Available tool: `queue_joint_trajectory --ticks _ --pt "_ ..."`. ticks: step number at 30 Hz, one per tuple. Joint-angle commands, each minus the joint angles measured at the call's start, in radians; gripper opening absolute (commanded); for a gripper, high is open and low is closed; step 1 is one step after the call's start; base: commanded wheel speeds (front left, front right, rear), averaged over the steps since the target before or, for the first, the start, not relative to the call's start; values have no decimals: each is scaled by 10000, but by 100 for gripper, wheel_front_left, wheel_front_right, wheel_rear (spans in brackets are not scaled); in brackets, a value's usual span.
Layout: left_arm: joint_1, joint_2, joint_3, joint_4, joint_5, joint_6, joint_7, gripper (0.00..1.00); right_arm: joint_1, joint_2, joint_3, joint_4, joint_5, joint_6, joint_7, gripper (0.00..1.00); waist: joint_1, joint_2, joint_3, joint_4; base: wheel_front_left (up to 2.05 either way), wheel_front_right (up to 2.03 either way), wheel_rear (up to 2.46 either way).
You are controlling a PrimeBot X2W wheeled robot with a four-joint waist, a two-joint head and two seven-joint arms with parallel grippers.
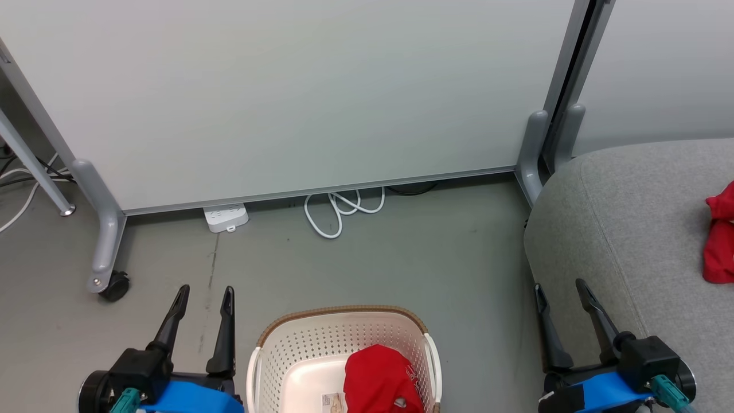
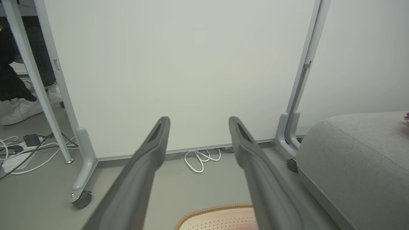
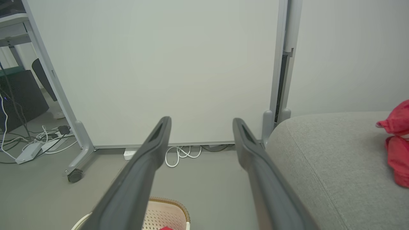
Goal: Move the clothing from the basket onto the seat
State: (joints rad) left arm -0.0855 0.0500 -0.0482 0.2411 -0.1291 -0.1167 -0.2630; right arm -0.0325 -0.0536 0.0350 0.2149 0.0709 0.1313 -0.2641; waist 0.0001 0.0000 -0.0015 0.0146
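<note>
Left gripper (image 1: pixel 206 288) and right gripper (image 1: pixel 558 284) gape empty; send the left toward four o'clock, pinching the seemingly crumpled garment (image 1: pixel 381 378) in the basket (image 1: pixel 298 338).

The basket (image 1: pixel 344 311) is cut off by the head view's bottom edge, as is the red garment (image 1: pixel 378 381) inside it, which covers part of the sticker (image 1: pixel 331 403) on the basket floor; the sticker's print is too small to read. On the seat (image 1: pixel 619 218), a second red garment (image 1: pixel 721 246) runs past the right edge, so its shape cannot be told.
</note>
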Motion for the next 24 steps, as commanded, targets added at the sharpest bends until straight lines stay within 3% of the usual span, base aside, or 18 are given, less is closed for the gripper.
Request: queue_joint_trajectory --ticks 1,14,24 --pt "-182 18 -36 23 58 -22 -26 100 -15 38 15 11 4 -10 -5 100 -1 0 23 -15 0 0 0" --pt "-1941 20 -1212 1378 -75 -143 -25 100 -806 37 -174 -308 -158 -10 -5 100 -1 0 1033 -466 0 0 0" --pt "-3760 330 -2977 3385 -895 -153 -28 100 -1952 -34 -284 -646 -220 -11 -5 100 -1 0 2647 -900 0 0 0"
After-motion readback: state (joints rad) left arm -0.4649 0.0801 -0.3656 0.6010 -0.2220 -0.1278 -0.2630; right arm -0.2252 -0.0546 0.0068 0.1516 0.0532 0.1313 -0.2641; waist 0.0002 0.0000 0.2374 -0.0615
